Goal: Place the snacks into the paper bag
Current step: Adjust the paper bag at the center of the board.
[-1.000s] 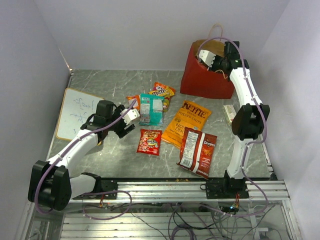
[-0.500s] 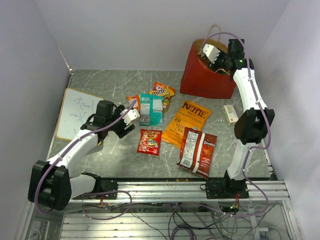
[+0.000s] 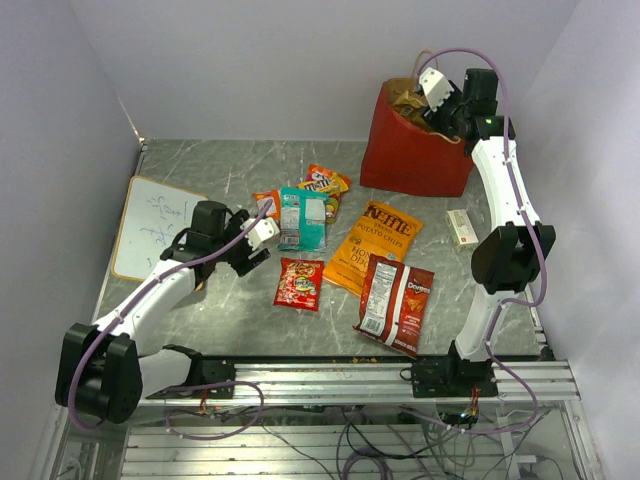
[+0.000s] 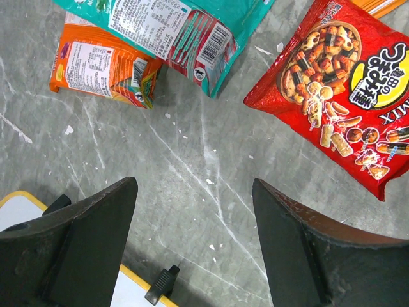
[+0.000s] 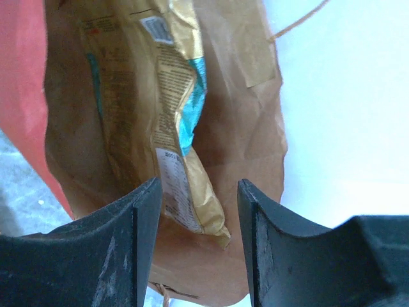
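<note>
Red paper bag (image 3: pixel 410 160) upright, tan-gold packet (image 5: pixel 172 96) inside (brown kraft lining), other snacks (image 3: pixel 375 245) flat to its left.

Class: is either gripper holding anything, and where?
Nothing is held. The left gripper is open over the table; the right gripper is open above the tan packet in the paper bag.

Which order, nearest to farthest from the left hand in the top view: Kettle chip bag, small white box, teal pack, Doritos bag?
1. teal pack, just right of the left hand
2. Kettle chip bag, mid-table
3. Doritos bag, right of centre, toward the near edge
4. small white box, far right side
</note>
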Robot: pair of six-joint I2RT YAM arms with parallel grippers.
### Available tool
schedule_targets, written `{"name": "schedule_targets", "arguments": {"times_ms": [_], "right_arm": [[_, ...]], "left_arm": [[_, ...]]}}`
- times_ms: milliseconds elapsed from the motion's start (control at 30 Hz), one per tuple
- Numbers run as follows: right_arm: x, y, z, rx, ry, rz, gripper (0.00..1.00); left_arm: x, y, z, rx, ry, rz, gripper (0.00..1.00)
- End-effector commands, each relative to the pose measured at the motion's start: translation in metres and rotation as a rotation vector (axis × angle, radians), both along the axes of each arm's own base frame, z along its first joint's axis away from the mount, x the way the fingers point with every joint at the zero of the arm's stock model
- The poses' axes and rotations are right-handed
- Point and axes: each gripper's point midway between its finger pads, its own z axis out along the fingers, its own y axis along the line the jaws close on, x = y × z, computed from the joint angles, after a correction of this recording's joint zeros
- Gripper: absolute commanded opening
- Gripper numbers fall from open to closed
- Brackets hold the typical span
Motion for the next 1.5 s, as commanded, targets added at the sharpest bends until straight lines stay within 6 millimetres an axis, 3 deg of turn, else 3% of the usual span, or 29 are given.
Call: {"name": "schedule_targets", "arguments": {"times_ms": [0,367,533,800,933,1067,1267,1467], "right_arm": [[0.008,-0.011,0.037,0.092,-0.125,-0.128,0.50],[0.015,-0.061,0.075,0.049,-0.299,-0.402,0.49],[0.008,-0.075,0.105,0.047,-0.379,-0.471,0.49],[-0.004,-0.094,0.132,-0.001,-0.460,-0.540,0.50],[-0.014,-0.078,0.149,0.164,-0.439,-0.449,0.51],[-0.031,-0.052,0.153,0.310,-0.375,-0.324,0.54],[-0.061,0.007,0.137,0.423,-0.232,-0.035,0.68],[-0.060,0.051,0.114,0.430,-0.088,0.142,0.71]], "left_arm": [[-0.004,-0.009,0.006,-0.023,-0.024,-0.049,0.84],[-0.004,-0.009,0.005,-0.021,-0.021,-0.049,0.84],[-0.004,-0.009,0.006,-0.024,-0.020,-0.053,0.83],[-0.005,-0.010,0.007,-0.026,-0.023,-0.056,0.83],[-0.005,-0.010,0.007,-0.027,-0.026,-0.057,0.83],[-0.005,-0.010,0.006,-0.029,-0.022,-0.059,0.83],[-0.005,-0.011,0.007,-0.031,-0.023,-0.062,0.83],[-0.006,-0.011,0.004,-0.030,-0.011,-0.062,0.83]]}}
